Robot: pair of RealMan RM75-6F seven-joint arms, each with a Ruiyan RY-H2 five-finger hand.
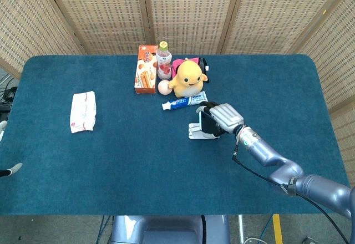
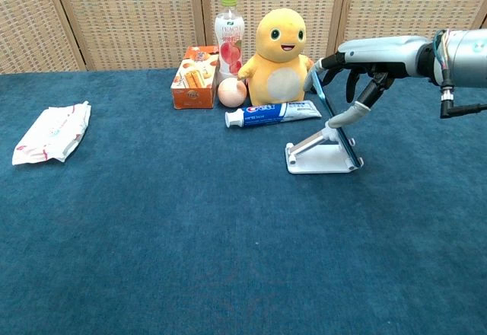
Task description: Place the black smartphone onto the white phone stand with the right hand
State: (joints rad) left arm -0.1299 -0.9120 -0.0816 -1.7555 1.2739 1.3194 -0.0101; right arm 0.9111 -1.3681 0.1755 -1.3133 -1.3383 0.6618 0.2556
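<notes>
The black smartphone [image 2: 335,119] leans tilted on the white phone stand [image 2: 320,157], just in front of the toothpaste; from the chest view I see it edge-on. My right hand [image 2: 358,65] reaches in from the right, fingers over the phone's top edge and thumb against its upper side, still holding it. In the head view the right hand [image 1: 224,115] covers part of the smartphone [image 1: 206,124] and part of the stand [image 1: 195,131]. Only a small pale tip at the left edge of the head view may be my left hand [image 1: 12,168].
Behind the stand lie a toothpaste tube [image 2: 274,112], a yellow plush toy [image 2: 280,57], a peach-coloured ball [image 2: 232,91], an orange snack box [image 2: 195,87] and a drink bottle [image 2: 229,34]. A wipes pack [image 2: 52,132] lies far left. Wicker screens stand behind the table.
</notes>
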